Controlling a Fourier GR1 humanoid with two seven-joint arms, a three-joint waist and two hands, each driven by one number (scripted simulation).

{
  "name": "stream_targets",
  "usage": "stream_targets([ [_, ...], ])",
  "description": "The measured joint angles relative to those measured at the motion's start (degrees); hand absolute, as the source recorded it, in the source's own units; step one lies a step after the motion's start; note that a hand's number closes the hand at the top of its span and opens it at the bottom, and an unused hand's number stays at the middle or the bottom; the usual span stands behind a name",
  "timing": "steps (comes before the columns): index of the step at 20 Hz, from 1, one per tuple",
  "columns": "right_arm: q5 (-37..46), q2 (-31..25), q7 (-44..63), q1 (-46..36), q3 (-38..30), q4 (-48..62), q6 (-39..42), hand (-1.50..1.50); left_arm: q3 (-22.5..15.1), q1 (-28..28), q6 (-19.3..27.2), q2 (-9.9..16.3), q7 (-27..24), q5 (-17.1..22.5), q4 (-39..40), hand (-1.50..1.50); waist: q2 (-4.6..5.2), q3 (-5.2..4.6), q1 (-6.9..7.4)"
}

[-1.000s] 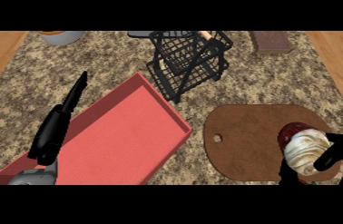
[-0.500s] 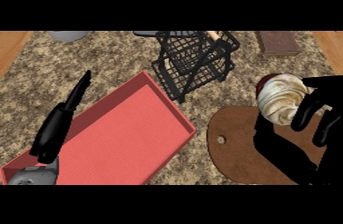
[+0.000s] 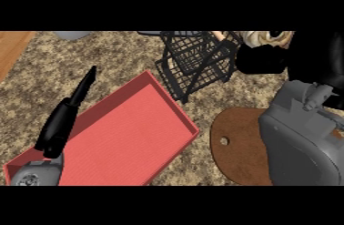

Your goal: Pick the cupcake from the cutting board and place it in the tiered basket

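Right robot hand is curled round the cupcake, held up just right of the tiered basket, approx level w/ its top. Cutting board sits below/behind that hand, bare of the cupcake. So pick looks done; left to do: shift over the basket & release. Left robot hand, fingers straight, rests over the red tray, well apart from the basket.

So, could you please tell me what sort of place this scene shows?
Probably a kitchen counter: a speckled granite-look countertop carries a brown wooden cutting board, a black wire tiered basket and a red tray.
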Motion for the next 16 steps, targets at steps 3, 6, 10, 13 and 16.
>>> stream_targets([
  [3,-1.95,-0.02,-0.19,-5.68,-3.39,8.90,-1.84,1.50,0.13,-0.46,-0.26,0.16,-0.43,0.11,0.48,0.00,0.13,0.01,0.29],
  [6,-2.88,-0.03,-1.05,-9.87,-6.63,18.03,-4.58,1.50,-0.12,-0.20,-0.06,-0.11,-0.59,-0.20,0.53,0.00,0.28,0.03,0.51],
  [10,-3.81,-0.06,-2.03,-13.21,-8.86,29.31,-11.36,1.50,-0.44,-0.51,0.32,-0.77,-0.31,-0.40,0.16,0.00,0.43,0.05,0.84],
  [13,-4.17,-0.03,-3.61,-14.03,-11.59,35.05,-19.13,-1.50,-0.41,-0.82,0.07,-0.62,-0.44,-0.38,0.34,0.00,0.69,0.07,1.04],
  [16,-6.37,0.01,-6.43,-15.02,-14.61,40.85,-26.84,-1.50,-0.63,-0.65,0.05,-0.75,-0.60,-0.47,0.03,0.00,0.87,0.11,1.33],
])
